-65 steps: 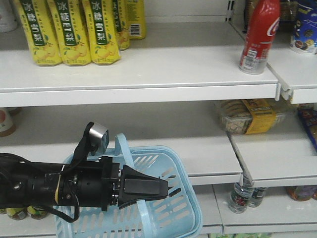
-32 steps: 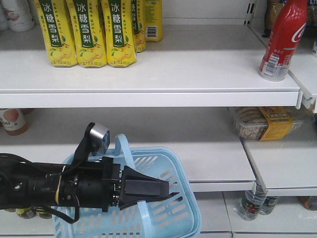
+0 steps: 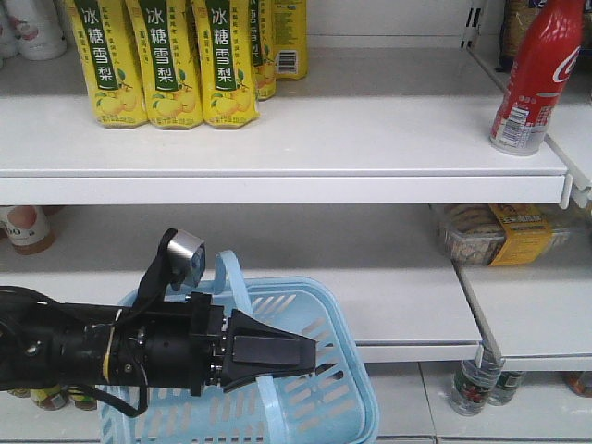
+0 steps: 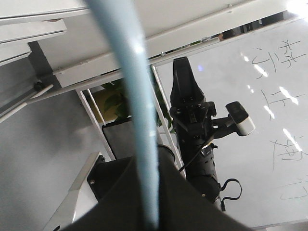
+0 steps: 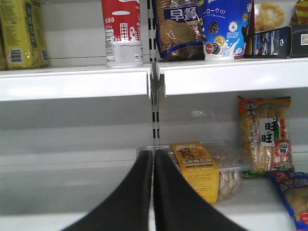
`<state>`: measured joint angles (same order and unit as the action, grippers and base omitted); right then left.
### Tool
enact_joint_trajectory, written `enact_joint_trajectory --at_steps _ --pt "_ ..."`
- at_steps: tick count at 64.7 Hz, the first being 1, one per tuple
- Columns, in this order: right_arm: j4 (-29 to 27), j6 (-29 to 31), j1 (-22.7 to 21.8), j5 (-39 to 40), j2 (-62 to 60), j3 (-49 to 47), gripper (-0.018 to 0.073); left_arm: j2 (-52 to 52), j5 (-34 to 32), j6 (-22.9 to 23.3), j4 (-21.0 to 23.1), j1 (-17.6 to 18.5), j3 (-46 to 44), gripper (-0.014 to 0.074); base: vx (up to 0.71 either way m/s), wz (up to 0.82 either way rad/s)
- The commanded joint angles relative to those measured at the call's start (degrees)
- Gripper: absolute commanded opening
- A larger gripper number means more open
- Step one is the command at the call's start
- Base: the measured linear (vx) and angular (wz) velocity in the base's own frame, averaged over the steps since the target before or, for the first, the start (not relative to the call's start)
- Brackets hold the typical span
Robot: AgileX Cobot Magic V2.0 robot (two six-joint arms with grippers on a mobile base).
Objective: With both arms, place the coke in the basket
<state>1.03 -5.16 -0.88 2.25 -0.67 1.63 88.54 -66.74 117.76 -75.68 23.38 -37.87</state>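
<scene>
The coke (image 3: 535, 79), a red bottle with white lettering, stands upright at the right end of the top shelf; its lower half also shows in the right wrist view (image 5: 122, 31). The pale blue basket (image 3: 342, 407) hangs at the lower left. My left gripper (image 3: 317, 356) is shut on the basket's strap handle (image 3: 233, 277), which runs between the jaws in the left wrist view (image 4: 130, 96). My right gripper (image 5: 153, 154) is shut and empty, below the coke and level with the lower shelf. The right arm (image 4: 192, 125) shows in the left wrist view.
Yellow pear-drink cartons (image 3: 166, 60) stand at the top shelf's left. A clear cookie tray with a yellow label (image 3: 504, 231) lies on the middle shelf, also in the right wrist view (image 5: 202, 168). Snack bags (image 5: 180, 26) stand right of the coke. Small bottles (image 3: 476, 379) stand on the bottom shelf.
The shelves and the coke have shifted to the right in the front view. The left arm and the basket keep the same place in the frame.
</scene>
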Motion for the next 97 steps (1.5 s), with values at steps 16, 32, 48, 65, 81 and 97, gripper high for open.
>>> enact_joint_trajectory --at_steps 16,32,48,65,81,97 --pt "0.4 0.3 -0.3 4.4 -0.6 1.0 -0.0005 -2.2 -12.0 -0.6 3.5 0.2 -1.3 -0.0005 0.0 0.0" --pt "0.4 0.3 -0.3 4.4 -0.6 1.0 -0.0005 -2.2 -12.0 -0.6 3.5 0.2 -1.3 -0.0005 0.0 0.01" --pt "0.4 0.3 -0.3 4.4 -0.6 1.0 -0.0005 -2.2 -12.0 -0.6 3.5 0.2 -1.3 -0.0005 0.01 0.0" --pt "0.4 0.3 -0.3 4.4 -0.6 1.0 -0.0005 -2.2 -12.0 -0.6 3.5 0.2 -1.3 -0.0005 0.01 0.01" --pt "0.4 0.3 -0.3 4.4 -0.6 1.0 -0.0005 -2.2 -12.0 -0.6 3.5 0.2 -1.3 -0.0005 0.0 0.0" --pt "0.4 0.3 -0.3 4.4 -0.6 1.0 -0.0005 -2.2 -12.0 -0.6 3.5 0.2 -1.3 -0.0005 0.01 0.0"
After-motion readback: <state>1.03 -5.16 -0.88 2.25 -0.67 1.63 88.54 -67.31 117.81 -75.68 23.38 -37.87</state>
